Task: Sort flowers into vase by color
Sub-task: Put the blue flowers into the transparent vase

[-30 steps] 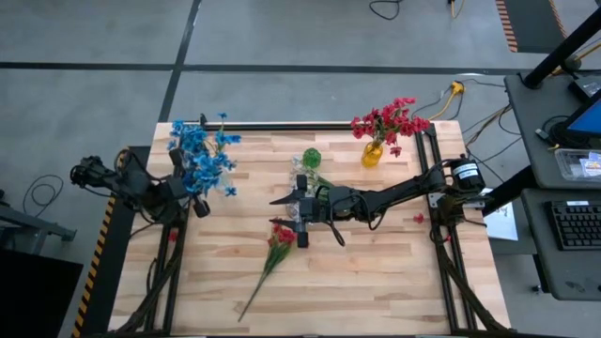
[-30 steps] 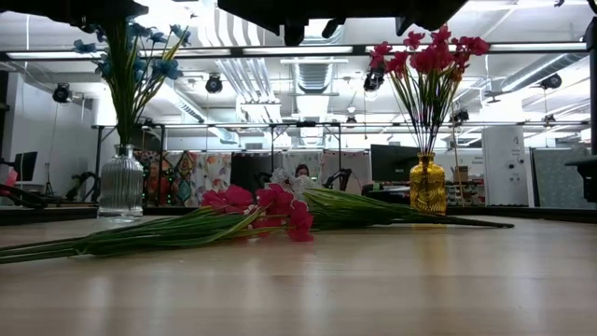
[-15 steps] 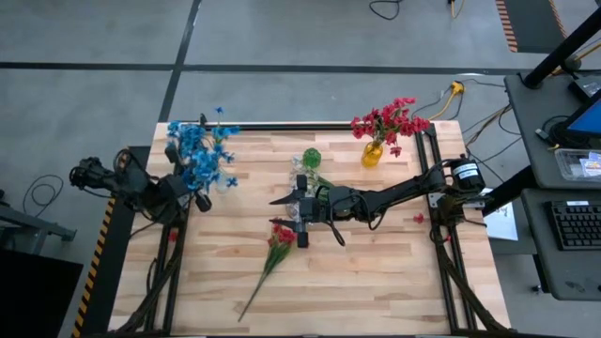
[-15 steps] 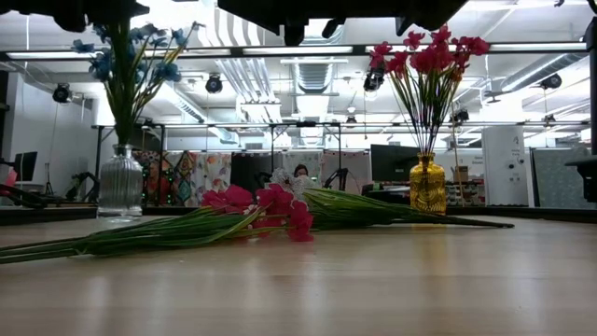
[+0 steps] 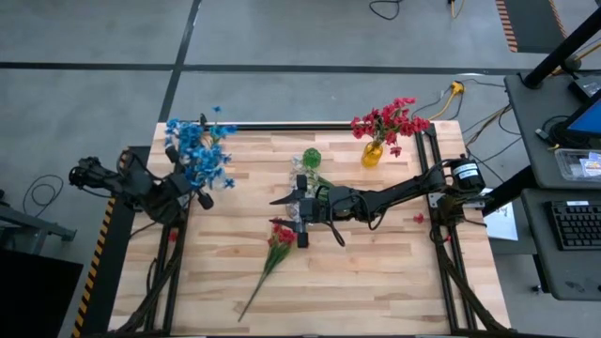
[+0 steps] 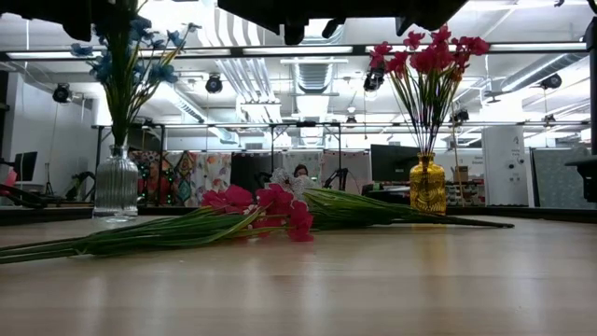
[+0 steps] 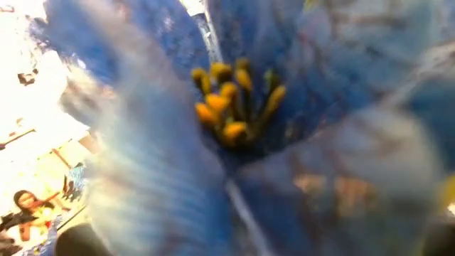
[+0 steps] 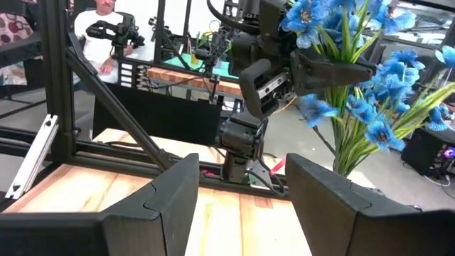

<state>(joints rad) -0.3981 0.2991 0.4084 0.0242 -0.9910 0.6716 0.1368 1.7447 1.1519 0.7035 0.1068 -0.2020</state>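
Note:
Blue flowers (image 5: 194,155) stand in a clear ribbed vase (image 6: 116,184) at the table's left. My left gripper (image 5: 200,199) is in among them, and a blue blossom (image 7: 234,107) fills its wrist view. Red flowers (image 5: 388,120) stand in a yellow vase (image 6: 427,187) at the far right. A red spray (image 5: 278,240) lies flat on the table's middle, stem toward the near edge. A pale spray (image 5: 311,159) lies beside it, partly under my right arm. My right gripper (image 5: 289,212) hovers open above the red spray's blossoms. My left gripper (image 8: 366,70) has its fingers (image 8: 327,71) drawn together to a point among the blue flowers' stems (image 8: 347,146), well above the vase. It comes in level from the table's left. Blossoms hide the place of contact, so which stem it has cannot be told.
The table is bare wood (image 5: 376,272) on its near right half. Black frame rails (image 5: 282,126) run along the far edge and both sides. A person (image 8: 99,28) sits beyond the table's left side.
The left gripper has drawn a little toward the table's far edge, and the blue bunch has swung that way with it. The clear vase has slid slightly leftward. The right arm and the lying sprays have kept still.

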